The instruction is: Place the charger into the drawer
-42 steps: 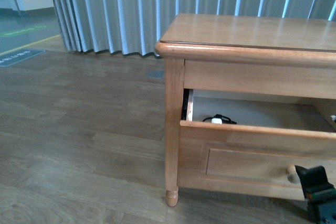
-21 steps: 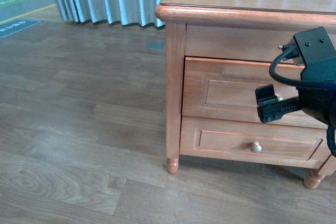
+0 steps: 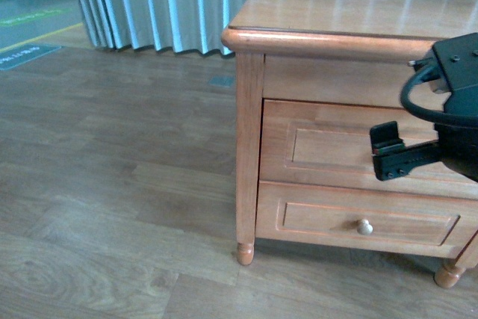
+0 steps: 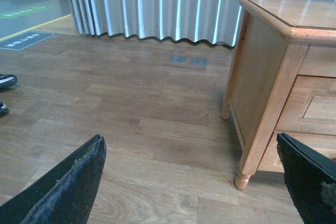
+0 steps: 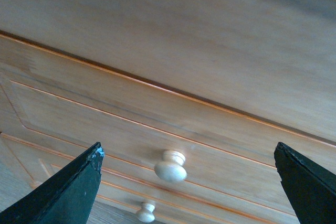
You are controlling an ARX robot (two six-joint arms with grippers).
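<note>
Right gripper (image 5: 186,192): jaws spread wide, empty, facing the drawer front.
Left gripper (image 4: 191,182): wide open, empty, over floor.
Drawer (image 3: 328,143): closed flush; any further push should be square beside the knob (image 5: 171,165).
Charger: not visible, presumably inside.

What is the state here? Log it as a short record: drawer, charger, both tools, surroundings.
drawer: top drawer of the wooden cabinet is shut, front flush; its pale knob shows in the right wrist view
lower drawer: shut, knob visible
charger: not visible in any view
right tool: open, empty, fingers spread either side of the top knob, not touching it
left tool: open, empty, over bare floor beside the cabinet
surroundings: wood floor, pale curtain behind
</note>
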